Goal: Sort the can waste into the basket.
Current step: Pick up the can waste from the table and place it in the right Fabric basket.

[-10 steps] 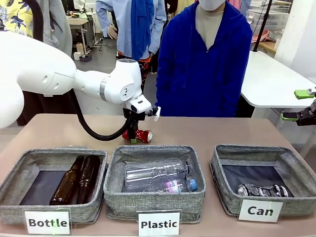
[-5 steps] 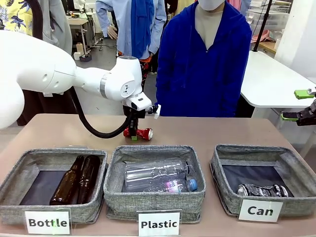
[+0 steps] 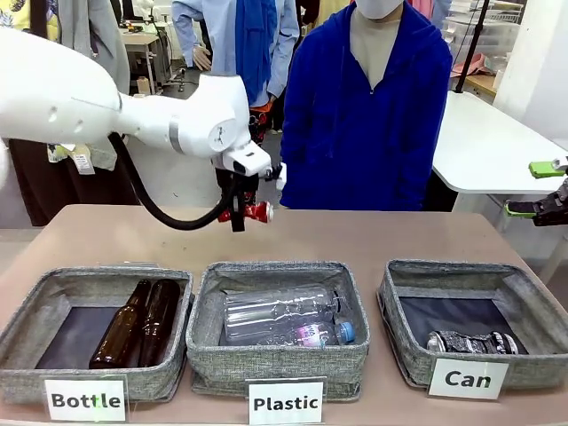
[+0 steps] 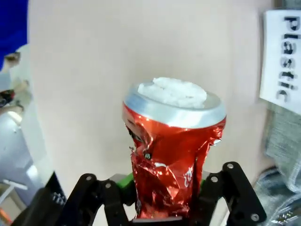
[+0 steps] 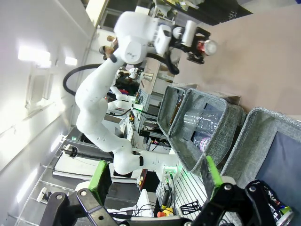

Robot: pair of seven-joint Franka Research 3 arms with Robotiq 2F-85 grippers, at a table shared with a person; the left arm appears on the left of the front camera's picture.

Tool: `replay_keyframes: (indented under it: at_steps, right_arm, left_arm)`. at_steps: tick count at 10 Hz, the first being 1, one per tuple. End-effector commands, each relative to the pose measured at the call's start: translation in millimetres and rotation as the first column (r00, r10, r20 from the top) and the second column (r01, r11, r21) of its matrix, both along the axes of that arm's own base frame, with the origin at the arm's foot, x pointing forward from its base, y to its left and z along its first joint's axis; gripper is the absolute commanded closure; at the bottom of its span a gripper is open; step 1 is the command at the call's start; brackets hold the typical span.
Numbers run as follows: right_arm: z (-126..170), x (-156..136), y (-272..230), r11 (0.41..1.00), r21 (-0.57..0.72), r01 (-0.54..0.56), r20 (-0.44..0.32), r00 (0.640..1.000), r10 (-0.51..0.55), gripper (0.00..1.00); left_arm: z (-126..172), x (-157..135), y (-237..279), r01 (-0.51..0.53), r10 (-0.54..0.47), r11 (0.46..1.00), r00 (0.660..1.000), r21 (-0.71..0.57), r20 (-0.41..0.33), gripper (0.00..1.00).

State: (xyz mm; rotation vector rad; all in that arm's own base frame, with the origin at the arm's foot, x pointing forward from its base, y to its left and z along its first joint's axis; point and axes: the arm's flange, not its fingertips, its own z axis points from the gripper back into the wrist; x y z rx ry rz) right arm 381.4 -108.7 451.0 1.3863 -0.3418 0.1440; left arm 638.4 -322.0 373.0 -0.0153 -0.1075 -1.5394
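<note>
left gripper (image 3: 238,213) closed on red can (image 3: 256,211), above table far edge | risk: crushed can slips before Can basket (image 3: 532,302) | right gripper (image 5: 157,181) open

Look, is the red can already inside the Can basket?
No, the red can hangs above the table, held by the left end effector, far from the Can basket.
</note>
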Motion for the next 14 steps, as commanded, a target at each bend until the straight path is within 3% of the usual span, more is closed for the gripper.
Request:
replay_keyframes:
  at_steps: [1, 3, 4, 5, 7, 8, 9, 12, 13, 14]
  right_arm:
    - [1, -1, -2, 1.000, -0.002, -0.013, 0.016, 1.000, 0.013, 0.00]
    - [1, -1, -2, 1.000, -0.002, -0.013, 0.016, 1.000, 0.013, 0.00]
    - [1, -1, -2, 1.000, -0.002, -0.013, 0.016, 1.000, 0.013, 0.00]
    - [1, -1, -2, 1.000, -0.002, -0.013, 0.016, 1.000, 0.013, 0.00]
    - [1, -1, -2, 1.000, -0.002, -0.013, 0.016, 1.000, 0.013, 0.00]
    - [1, -1, -2, 1.000, -0.002, -0.013, 0.016, 1.000, 0.013, 0.00]
    - [1, -1, -2, 1.000, -0.002, -0.013, 0.016, 1.000, 0.013, 0.00]
    - [1, -1, -2, 1.000, -0.002, -0.013, 0.016, 1.000, 0.013, 0.00]
    - [0, 0, 0, 1.000, 0.000, 0.000, 0.000, 1.000, 0.000, 0.00]
    - [23, -17, -23, 0.998, -0.052, 0.048, 0.026, 0.999, -0.046, 0.00]
  left_arm:
    - [54, -54, 21, -0.120, 0.117, 0.992, 0.990, -0.042, -0.076, 1.00]
    - [94, -105, 36, -0.171, 0.155, 0.983, 0.965, -0.060, -0.209, 1.00]
    - [99, -134, 44, -0.141, 0.120, 0.987, 0.964, -0.074, -0.236, 1.00]
    - [96, -166, 52, -0.100, 0.076, 0.991, 0.967, -0.088, -0.244, 1.00]
    - [82, -198, 64, -0.131, 0.099, 0.983, 0.968, -0.128, -0.229, 1.00]
    - [77, -198, 75, -0.197, 0.174, 0.976, 0.961, -0.091, -0.213, 1.00]
    - [96, -181, 48, -0.133, 0.108, 0.988, 0.960, -0.082, -0.260, 1.00]
    - [85, -192, 57, -0.150, 0.125, 0.985, 0.961, -0.084, -0.248, 1.00]
    - [78, -182, 13, -0.074, 0.046, 0.979, 0.988, -0.190, -0.145, 1.00]
    - [75, -181, -23, -0.087, 0.073, 0.980, 0.994, -0.178, -0.082, 1.00]
